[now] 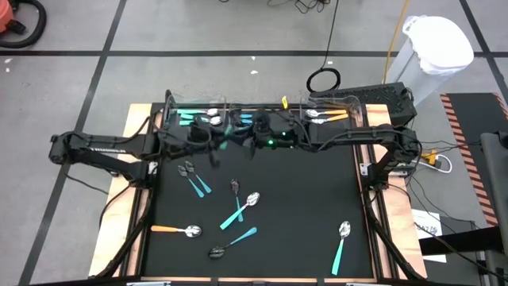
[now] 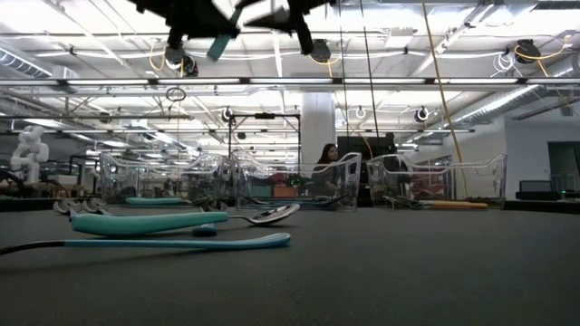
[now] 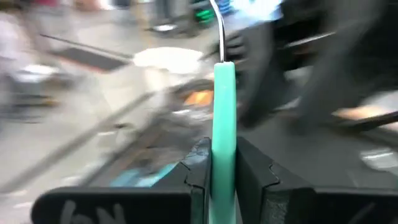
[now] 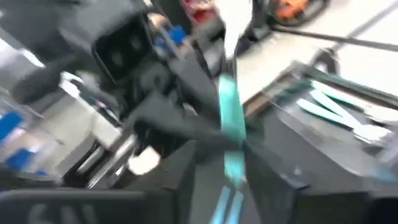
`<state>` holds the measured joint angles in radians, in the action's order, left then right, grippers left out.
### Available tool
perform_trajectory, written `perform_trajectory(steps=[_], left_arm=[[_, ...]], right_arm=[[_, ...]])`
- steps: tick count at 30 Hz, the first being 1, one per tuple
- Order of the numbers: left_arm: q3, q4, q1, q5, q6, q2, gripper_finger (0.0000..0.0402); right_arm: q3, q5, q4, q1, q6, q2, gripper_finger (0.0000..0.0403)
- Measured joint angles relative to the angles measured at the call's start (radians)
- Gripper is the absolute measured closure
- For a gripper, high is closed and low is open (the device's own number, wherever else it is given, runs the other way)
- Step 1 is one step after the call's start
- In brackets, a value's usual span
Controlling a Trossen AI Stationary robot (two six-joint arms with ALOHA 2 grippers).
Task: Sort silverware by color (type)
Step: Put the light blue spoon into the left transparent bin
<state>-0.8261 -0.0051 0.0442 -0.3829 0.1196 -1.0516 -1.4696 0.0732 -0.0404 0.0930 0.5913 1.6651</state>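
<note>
A teal-green-handled utensil [image 3: 224,124] hangs in the air above the table's far middle, between my two grippers, which meet there. My left gripper [image 1: 225,137] is shut on its handle; its metal neck [image 3: 219,31] sticks out ahead of the fingers. My right gripper [image 1: 252,133] faces it, open, with its fingers on either side of the same handle [image 4: 231,124]. In the low view both grippers show at the top, with a piece of the teal handle [image 2: 220,45] below them. My left gripper pinches the teal handle [image 3: 224,177] between its two fingers. The handle runs along the fingers and points forward out of them. The utensil is lifted clear of the table. My right gripper: I cannot tell whether its fingers touch the handle.
Several utensils lie on the black mat: teal ones [image 1: 198,184] [image 1: 238,210] [image 1: 242,236] [image 1: 340,250] and an orange one [image 1: 175,230]. Clear bins line the far edge, holding teal [image 1: 186,119], blue [image 1: 246,119] and orange [image 1: 333,117] pieces.
</note>
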Motion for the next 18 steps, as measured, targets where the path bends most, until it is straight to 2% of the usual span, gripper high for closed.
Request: perform_trajectory(steps=[3, 7, 11, 18], left_arm=[[0.0, -0.107, 0.051, -0.095, -0.117, 0.007, 0.0358], [0.0, -0.332, 0.172, -0.132, -0.162, 0.009, 0.0358], [0.0, -0.479, 0.296, -0.087, -0.225, 0.0, 0.0358], [0.0, -0.521, 0.492, 0.008, -0.377, -0.031, 0.0358]], right_arm=[[0.0, 0.004, 0.092, 0.023, 0.008, -0.007, 0.0219], [0.0, 0.005, 0.235, 0.044, 0.043, -0.019, 0.0172], [0.0, 0.005, 0.296, 0.047, -0.005, -0.022, 0.0159], [0.0, 0.001, 0.306, 0.065, -0.08, -0.024, 0.0161]])
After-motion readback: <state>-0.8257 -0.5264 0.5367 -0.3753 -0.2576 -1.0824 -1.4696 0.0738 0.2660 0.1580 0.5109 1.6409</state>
